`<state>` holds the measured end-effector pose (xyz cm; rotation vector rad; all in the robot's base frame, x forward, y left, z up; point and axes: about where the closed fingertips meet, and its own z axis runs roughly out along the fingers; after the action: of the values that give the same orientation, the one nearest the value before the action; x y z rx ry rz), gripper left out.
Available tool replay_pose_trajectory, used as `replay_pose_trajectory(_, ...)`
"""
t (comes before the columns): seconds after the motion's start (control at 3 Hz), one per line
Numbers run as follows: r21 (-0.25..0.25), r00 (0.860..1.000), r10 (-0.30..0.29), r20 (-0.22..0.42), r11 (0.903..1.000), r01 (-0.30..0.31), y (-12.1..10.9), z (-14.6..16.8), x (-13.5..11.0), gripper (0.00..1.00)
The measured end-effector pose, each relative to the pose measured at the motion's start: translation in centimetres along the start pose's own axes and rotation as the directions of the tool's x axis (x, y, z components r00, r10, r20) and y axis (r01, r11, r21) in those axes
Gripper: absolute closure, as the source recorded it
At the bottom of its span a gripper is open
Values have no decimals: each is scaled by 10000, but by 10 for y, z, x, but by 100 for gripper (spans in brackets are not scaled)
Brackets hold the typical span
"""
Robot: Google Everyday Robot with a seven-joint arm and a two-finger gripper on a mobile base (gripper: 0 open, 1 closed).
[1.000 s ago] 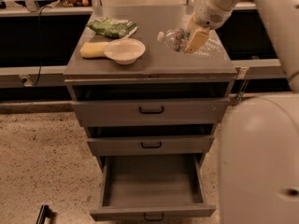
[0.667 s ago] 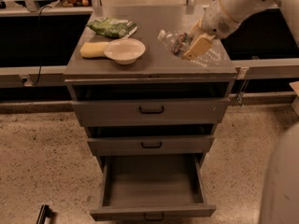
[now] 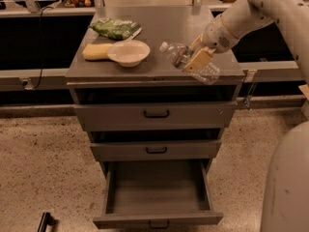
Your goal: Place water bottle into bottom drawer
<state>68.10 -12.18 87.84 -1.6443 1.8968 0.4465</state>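
The water bottle (image 3: 179, 56), clear and crinkled with a white cap pointing left, is held lying sideways just above the front right of the cabinet top (image 3: 159, 25). My gripper (image 3: 195, 58) is shut on the bottle's middle, with tan fingers (image 3: 199, 59) across it. The white arm reaches in from the upper right. The bottom drawer (image 3: 157, 190) is pulled open below, its deep grey box showing nothing inside, with a dark handle on its front.
A white bowl (image 3: 128, 51), a yellow sponge (image 3: 95, 51) and a green bag (image 3: 115, 28) lie on the cabinet top's left. Two shut grey drawers (image 3: 155, 113) sit above the open one. The robot's white body (image 3: 288, 187) fills the lower right.
The gripper with the bottle has moved forward and lower, toward the cabinet top's front edge. The robot body has shifted so less of it shows.
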Motion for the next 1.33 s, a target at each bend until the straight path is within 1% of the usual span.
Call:
replay_pose_trajectory(0.33,682,9971,378,662,9968,-423,-7,-13,1,100)
replay_pose_trajectory(0.67,1130,9839,799,1602,9887,-986,32,2,-11,100)
replay_pose_trajectory(1.0,1027,9852,804,1515,9900,-966,33,4,-10,100)
replay_pose_trajectory(1.33,843,9835,1086,1447,9890,-1216,39,39,3,100)
